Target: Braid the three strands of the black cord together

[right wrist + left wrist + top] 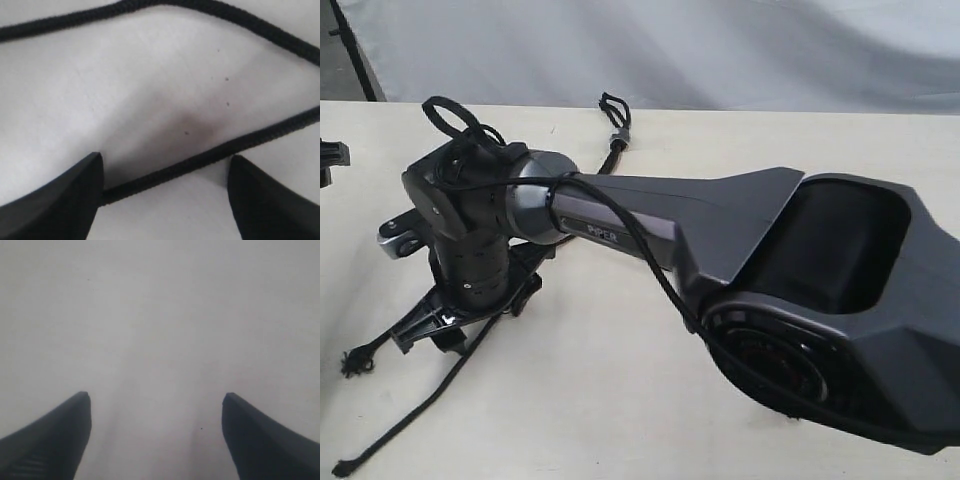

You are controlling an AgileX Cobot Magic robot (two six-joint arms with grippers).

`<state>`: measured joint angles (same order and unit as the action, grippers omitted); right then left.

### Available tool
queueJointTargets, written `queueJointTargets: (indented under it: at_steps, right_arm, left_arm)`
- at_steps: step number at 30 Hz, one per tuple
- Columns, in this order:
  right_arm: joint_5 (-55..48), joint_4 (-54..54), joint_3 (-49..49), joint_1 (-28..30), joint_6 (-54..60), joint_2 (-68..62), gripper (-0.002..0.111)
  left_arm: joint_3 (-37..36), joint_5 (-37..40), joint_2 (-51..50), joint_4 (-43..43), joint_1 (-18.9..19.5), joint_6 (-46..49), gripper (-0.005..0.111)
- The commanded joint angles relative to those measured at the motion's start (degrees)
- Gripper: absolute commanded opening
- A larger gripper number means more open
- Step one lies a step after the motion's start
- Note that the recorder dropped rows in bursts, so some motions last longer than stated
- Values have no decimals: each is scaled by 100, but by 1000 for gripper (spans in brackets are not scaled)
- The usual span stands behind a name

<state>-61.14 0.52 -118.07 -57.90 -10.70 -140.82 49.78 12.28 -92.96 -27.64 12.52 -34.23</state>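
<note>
The black cord lies on the pale table (610, 410), with its short loop (615, 105) and grey band (617, 135) at the back. Its strands pass under my right arm. Two strands come out at the front left: one ends in a frayed tip (358, 362), the other (405, 420) ends near the front edge. My right gripper (460, 320) (165, 157) is open, low over the table, and one strand (210, 154) lies across the gap between its fingertips. A second strand (75, 17) runs farther off. My left gripper (155, 396) is open over bare table, with no cord in sight.
My right arm (720, 220) reaches across the table from the right and hides much of the cord. Glossy black cable loops (450, 112) sit on its wrist. A dark part (330, 158) shows at the left edge. A grey backdrop (670, 50) hangs behind the table.
</note>
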Motion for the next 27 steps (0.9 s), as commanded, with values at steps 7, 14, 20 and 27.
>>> queueJointTargets:
  at_steps: [7,14,20,27]
  right_arm:
    - [-882,1033,23,213,210,-45,53]
    - [-882,578,23,780,312,-45,0]
    - [-882,578,23,1113,1070,110,0]
    - [-882,1234,23,1245,2431,546,0]
  left_arm:
    - [-4,-18,-2,-18,16,-54,69]
    - [-4,-39,-2,-18,16,-54,69]
    - [-4,-81,-2,-18,16,-54,69]
    - [-4,-81,-2,-18,16,-54,69]
